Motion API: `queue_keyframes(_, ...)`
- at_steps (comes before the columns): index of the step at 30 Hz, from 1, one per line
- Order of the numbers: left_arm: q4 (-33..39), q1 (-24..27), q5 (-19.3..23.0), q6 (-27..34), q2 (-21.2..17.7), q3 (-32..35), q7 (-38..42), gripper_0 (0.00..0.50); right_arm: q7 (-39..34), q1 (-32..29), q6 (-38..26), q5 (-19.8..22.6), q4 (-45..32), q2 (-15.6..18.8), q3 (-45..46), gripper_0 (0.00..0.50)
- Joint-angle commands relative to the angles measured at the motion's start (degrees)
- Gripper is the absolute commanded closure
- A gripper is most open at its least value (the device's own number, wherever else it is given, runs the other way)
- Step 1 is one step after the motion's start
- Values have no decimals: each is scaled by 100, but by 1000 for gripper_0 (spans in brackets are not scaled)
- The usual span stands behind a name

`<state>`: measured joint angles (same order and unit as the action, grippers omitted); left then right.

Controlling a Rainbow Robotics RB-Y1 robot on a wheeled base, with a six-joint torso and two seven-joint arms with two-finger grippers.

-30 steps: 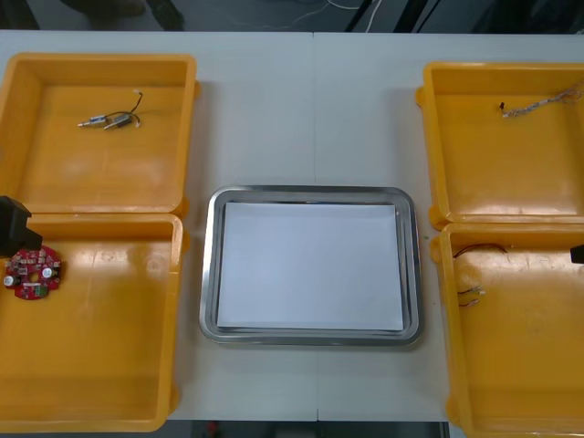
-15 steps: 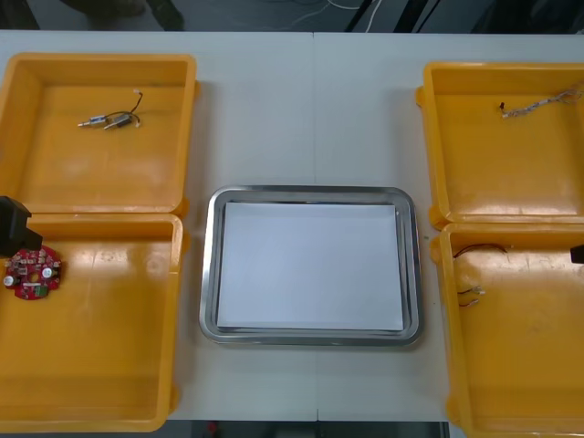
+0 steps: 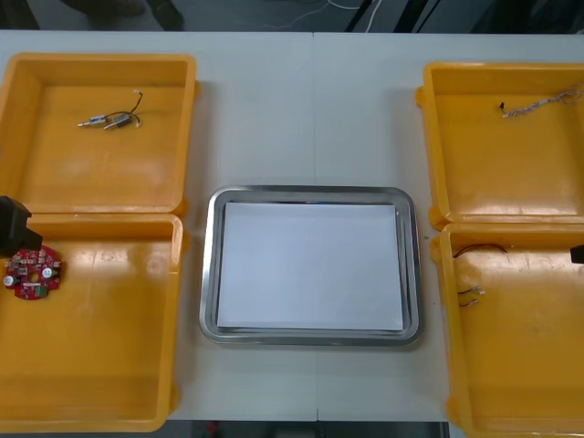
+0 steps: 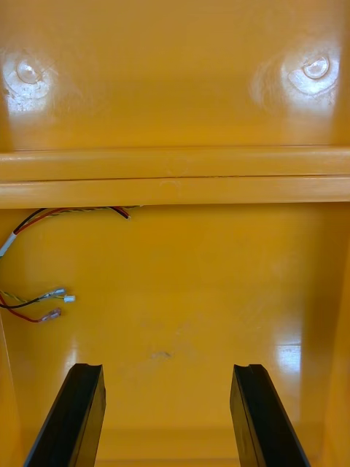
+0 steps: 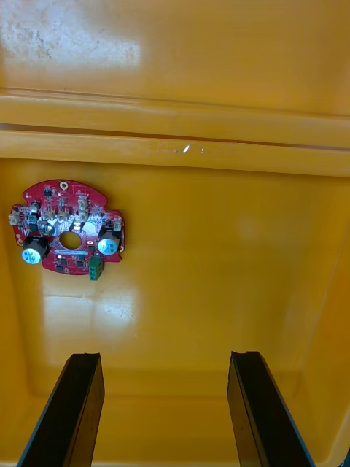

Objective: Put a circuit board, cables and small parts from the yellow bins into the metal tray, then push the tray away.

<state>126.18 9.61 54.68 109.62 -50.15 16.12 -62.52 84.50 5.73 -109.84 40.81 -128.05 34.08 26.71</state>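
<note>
The job is only just beginning, judging by how things are lying. On the left, the left tool is hanging over the near yellow plastic bin on the left, with its two black fingers spread wide and pinching nothing. The round red circuit board is lying flat on that bin's floor, ahead of the fingers and close to the bin's walls, so a finger is getting little room there. Behind it, the far yellow plastic bin on the left is holding the small shiny metal parts. In the middle of the light tabletop, the shiny metal tray with the white inside is sitting with nothing in it, so everything is waiting to be moved. Bare tabletop is stretching past the tray's far edge, giving room for pushing. On the right, the far yellow plastic bin on the right is holding the twisted blue and white cable. The near yellow plastic bin on the right is holding the thin red and yellow cable near its tray-side wall. The right tool is hanging over that bin, fingers spread, pinching nothing.
</note>
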Motion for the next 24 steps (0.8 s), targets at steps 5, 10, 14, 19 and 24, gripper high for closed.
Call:
queue_keyframes(5,90,-267,-1,38,-179,85,-436,0,-224,24,-16,32,-53,283,195,0)
queue_keyframes(10,99,-285,8,38,-241,94,-401,0,-224,68,-16,-47,-203,362,230,0)
queue_keyframes(14,90,-285,-10,38,-249,94,-410,0,-224,42,-16,-179,-220,362,186,0)
queue_keyframes(19,90,-469,-80,38,-249,111,-445,0,-268,42,-16,-144,-229,353,159,0)
queue_keyframes(24,90,-742,-221,-380,-258,111,-524,0,-364,-46,-16,-91,-291,345,142,0)
